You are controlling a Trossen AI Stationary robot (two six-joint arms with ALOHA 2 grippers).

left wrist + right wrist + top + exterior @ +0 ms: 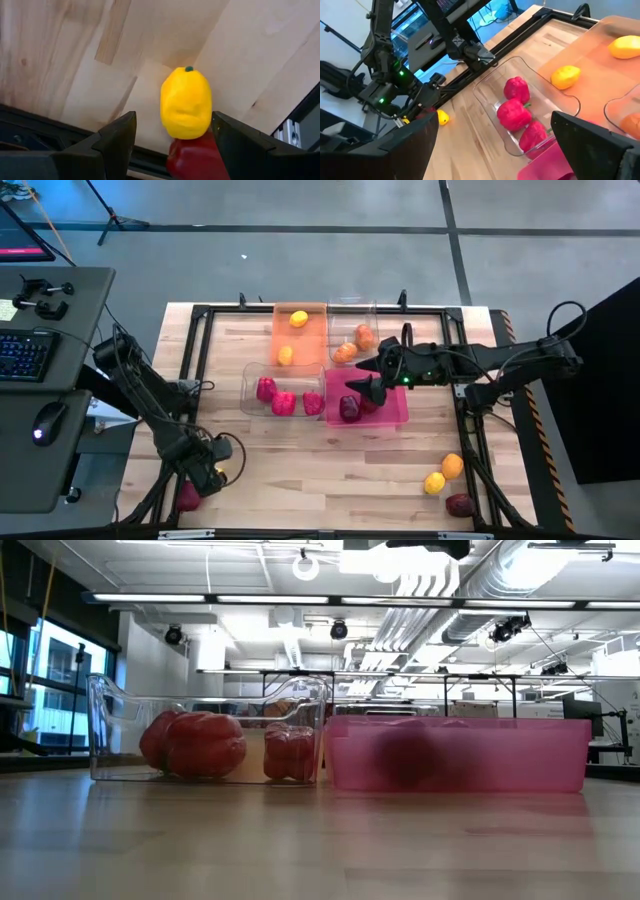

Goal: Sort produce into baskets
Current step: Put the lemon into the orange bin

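Observation:
My left gripper (222,475) is low over the table's near left corner, open, with its fingers on either side of a yellow lemon (186,102) that lies on the wood. A red piece (195,157) lies right by the lemon. My right gripper (362,377) hangs open and empty above the pink basket (392,412), which holds a maroon piece (349,409). The orange basket (300,330) holds two lemons. One clear basket (352,330) holds oranges. The other clear basket (283,388) holds three red peppers (515,112).
An orange (452,466), a lemon (434,482) and a maroon piece (459,504) lie loose at the near right. A black frame rail (330,308) borders the table. A desk with keyboard and mouse (45,420) stands at the left. The low view shows the pepper basket (205,740) and the pink basket (455,752).

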